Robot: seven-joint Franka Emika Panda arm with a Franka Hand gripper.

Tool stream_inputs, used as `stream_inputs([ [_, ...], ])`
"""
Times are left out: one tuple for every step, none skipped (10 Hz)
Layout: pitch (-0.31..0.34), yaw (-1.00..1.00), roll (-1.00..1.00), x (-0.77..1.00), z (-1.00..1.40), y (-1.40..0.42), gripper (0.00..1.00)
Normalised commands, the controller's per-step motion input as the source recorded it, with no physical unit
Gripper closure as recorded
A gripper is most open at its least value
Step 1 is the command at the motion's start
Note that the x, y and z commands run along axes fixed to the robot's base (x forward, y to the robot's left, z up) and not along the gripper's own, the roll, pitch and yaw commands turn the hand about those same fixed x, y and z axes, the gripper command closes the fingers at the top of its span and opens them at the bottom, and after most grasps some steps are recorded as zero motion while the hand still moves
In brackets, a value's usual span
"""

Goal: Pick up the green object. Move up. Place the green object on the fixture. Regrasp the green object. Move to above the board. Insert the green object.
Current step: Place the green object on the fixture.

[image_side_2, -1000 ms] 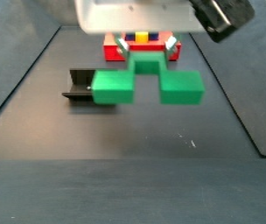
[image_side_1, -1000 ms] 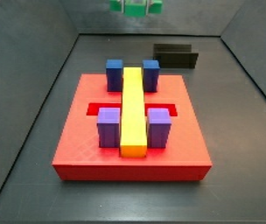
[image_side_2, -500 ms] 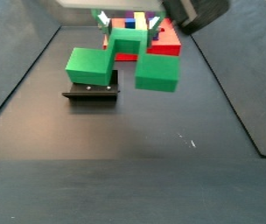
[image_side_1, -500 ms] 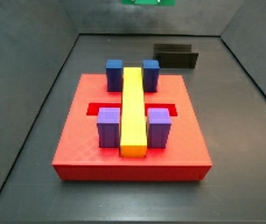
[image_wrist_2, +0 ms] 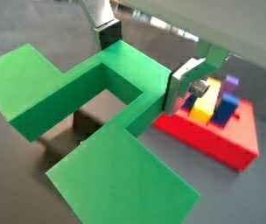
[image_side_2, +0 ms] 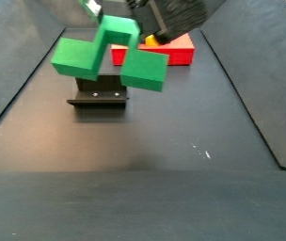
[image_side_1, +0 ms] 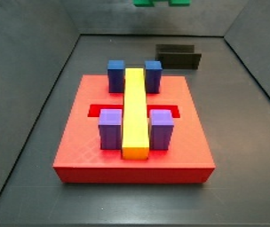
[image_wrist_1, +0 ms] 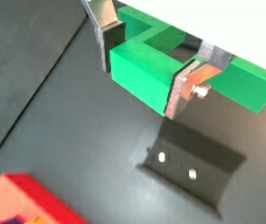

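My gripper (image_wrist_1: 147, 66) is shut on the green object (image_wrist_1: 142, 74), with its silver fingers on the two sides of the taller middle block. The two side arms stick out beyond the fingers in a wrist view (image_wrist_2: 66, 96). In a side view the gripper (image_side_2: 118, 21) holds the green object (image_side_2: 108, 56) tilted in the air, above the fixture (image_side_2: 98, 97) and apart from it. The fixture lies under the piece in a wrist view (image_wrist_1: 194, 166). The red board (image_side_1: 90, 146) carries a yellow bar (image_side_1: 135, 111), blue blocks and purple blocks. Only a sliver of the green object (image_side_1: 162, 3) shows at the top edge of that side view.
The fixture (image_side_1: 179, 57) stands on the dark floor behind the board, near the back wall. Grey walls close in the floor on both sides. The board (image_side_2: 177, 52) lies beyond the gripper in a side view. A corner of the board (image_wrist_1: 18, 201) shows in a wrist view.
The gripper has carried the green object upward and toward the fixture, and the piece has tilted. The board and fixture have not moved.
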Motion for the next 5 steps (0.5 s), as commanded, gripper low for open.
stream_inputs([
  [-0.111,0.15,-0.71,0.53,-0.07,-0.24,1.0],
  [-0.131,0.32,-0.52,0.49,-0.17,-0.37,1.0],
  [-0.12,0.44,-0.46,0.39,-0.2,-0.36,1.0],
  [-0.066,0.38,-0.47,0.34,-0.21,-0.46,1.0],
  [-0.031,0.35,-0.39,0.35,-0.18,-0.52,1.0],
])
